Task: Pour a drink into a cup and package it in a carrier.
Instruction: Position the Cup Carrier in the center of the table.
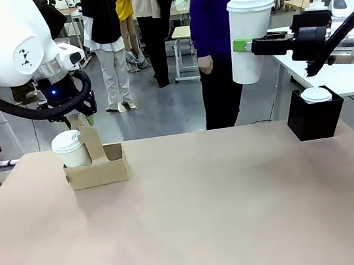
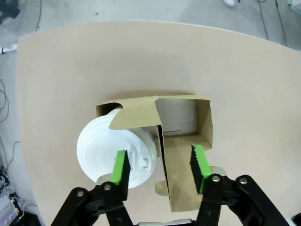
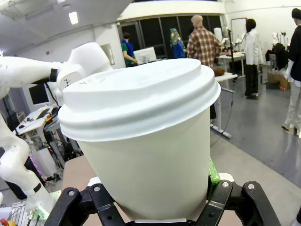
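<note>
Your left tool [image 2: 160, 151] hangs open over the carrier [image 1: 103, 170] at the far left of the worktop [image 1: 203, 221]. It points down, its green pads [image 2: 121, 167] well apart on either side of the upright handle panel [image 1: 92, 141]. In the left wrist view one pad stands over the lid of the short cup [image 1: 69, 147], which sits in one compartment of the carrier. The other pad stands over the cardboard wall by the second compartment. You cannot tell from these views whether either pad touches anything. The carrier rests flat on the worktop, and the front view puts the short cup in its left compartment.

Your right tool [image 1: 244, 46] is clamped on the cup [image 1: 251, 30], a tall white one with a white lid, gripping it from the right at about mid-height. The cup is held upright in the air at the far right, well apart from the carrier and higher than it. Below the cup and a little to the right, a black box [image 1: 314, 123] stands at the far right corner of the worktop, a white lid [image 1: 317, 94] showing at its top. A person [image 1: 231, 26] in a purple top stands beyond the far edge, beside the raised cup.
</note>
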Robot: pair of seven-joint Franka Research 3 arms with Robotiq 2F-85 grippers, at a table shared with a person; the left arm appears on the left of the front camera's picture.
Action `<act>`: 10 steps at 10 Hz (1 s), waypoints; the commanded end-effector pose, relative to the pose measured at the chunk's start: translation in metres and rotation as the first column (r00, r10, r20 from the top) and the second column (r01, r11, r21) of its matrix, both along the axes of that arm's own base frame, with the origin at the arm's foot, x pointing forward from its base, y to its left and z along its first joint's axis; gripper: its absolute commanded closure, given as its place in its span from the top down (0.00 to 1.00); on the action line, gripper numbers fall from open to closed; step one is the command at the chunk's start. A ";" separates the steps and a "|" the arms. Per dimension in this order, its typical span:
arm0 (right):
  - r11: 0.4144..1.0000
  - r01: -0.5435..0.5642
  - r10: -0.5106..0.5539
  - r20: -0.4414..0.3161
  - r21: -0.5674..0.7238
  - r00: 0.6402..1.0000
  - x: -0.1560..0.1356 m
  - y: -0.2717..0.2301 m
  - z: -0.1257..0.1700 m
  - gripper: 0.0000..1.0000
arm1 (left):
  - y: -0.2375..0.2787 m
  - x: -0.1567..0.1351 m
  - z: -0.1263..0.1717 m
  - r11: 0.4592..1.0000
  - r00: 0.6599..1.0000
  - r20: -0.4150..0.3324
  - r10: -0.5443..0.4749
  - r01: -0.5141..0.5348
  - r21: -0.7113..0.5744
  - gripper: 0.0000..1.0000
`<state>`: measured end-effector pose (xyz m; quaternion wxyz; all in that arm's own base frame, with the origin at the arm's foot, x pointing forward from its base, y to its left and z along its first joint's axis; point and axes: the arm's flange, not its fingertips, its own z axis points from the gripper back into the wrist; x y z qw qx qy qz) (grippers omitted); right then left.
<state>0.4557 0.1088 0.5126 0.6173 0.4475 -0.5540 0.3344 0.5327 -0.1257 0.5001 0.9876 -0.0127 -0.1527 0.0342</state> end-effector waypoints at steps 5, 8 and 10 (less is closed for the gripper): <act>1.000 -0.005 0.005 0.022 0.001 1.000 0.001 0.002 0.003 0.80 | -0.007 0.003 0.002 0.999 0.998 0.030 0.047 -0.047 0.011 0.00; 1.000 -0.005 0.005 0.022 0.001 1.000 0.001 0.002 0.003 0.80 | -0.004 0.001 0.003 1.000 1.000 0.011 0.024 -0.024 -0.005 0.00; 1.000 -0.005 0.005 0.022 0.001 1.000 0.001 0.002 0.003 0.80 | -0.004 0.001 0.003 1.000 1.000 0.011 0.024 -0.024 -0.005 0.00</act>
